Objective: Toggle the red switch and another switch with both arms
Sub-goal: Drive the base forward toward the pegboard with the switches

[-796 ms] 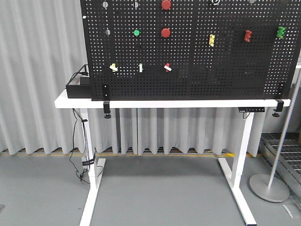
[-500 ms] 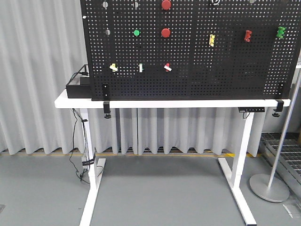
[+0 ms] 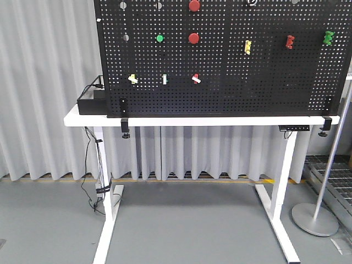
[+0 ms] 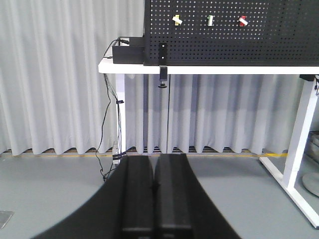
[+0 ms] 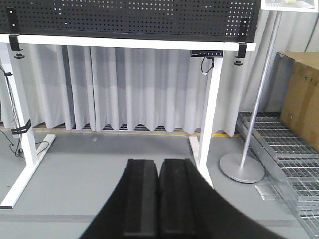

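The red switch (image 3: 196,78) is a small toggle with a red base and white lever, low on the black pegboard (image 3: 264,88). In the same row, further left, sits the pale yellow switch (image 3: 132,78). Both also show in the left wrist view: the red switch (image 4: 243,21) and the yellow switch (image 4: 176,20). My left gripper (image 4: 154,160) is shut with nothing in it, low and far short of the board. My right gripper (image 5: 159,163) is shut and empty too, facing under the table. Neither arm shows in the front view.
A green-based toggle (image 3: 164,79) sits between the two switches. Round red buttons (image 3: 193,38), a green button (image 3: 160,38) and coloured clips (image 3: 247,46) are higher up. The board stands on a white table (image 3: 77,117) with a black box (image 3: 91,102). A pole stand (image 3: 315,219) is at the right.
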You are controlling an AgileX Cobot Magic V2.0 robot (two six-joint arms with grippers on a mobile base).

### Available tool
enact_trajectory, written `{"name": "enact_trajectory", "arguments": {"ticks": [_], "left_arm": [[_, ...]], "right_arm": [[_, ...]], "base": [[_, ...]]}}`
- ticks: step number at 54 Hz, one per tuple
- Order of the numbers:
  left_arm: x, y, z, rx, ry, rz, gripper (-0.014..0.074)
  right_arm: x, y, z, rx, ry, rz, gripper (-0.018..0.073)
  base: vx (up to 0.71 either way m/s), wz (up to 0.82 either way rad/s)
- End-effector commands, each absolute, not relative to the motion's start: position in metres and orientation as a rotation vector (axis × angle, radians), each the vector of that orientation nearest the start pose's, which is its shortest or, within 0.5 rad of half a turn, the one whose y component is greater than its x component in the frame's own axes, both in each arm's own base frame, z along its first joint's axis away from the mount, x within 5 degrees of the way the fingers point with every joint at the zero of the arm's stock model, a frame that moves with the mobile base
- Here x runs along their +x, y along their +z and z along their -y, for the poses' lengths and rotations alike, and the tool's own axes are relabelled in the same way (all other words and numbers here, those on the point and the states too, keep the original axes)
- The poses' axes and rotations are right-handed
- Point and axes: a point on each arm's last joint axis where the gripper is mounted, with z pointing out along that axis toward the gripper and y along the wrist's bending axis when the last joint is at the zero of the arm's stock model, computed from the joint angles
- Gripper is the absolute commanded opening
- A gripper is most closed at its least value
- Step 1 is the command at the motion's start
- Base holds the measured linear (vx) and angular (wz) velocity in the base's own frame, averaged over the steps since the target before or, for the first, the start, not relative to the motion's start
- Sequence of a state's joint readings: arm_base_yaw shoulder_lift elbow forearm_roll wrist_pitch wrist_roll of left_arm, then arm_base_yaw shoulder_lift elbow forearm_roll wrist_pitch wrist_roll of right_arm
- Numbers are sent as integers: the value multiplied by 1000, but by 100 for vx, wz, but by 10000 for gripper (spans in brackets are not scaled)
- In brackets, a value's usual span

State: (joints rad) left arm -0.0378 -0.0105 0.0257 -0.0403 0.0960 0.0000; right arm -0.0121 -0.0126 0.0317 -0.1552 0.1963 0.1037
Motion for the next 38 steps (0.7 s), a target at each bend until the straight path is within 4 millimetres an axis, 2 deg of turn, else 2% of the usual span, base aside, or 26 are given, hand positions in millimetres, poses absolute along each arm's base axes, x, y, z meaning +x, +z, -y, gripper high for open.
{"name": "enact_trajectory", "arguments": {"ticks": [1,38], "left_arm": [[58,197,2,-8,-67,-1532,3],[58,197,2,-8,-67,-1532,3]], "right_arm": [[56,191,2,-26,-74,-1613,-6],[56,191,2,-26,-74,-1614,-6]], "base": [[0,0],[8,0]]}}
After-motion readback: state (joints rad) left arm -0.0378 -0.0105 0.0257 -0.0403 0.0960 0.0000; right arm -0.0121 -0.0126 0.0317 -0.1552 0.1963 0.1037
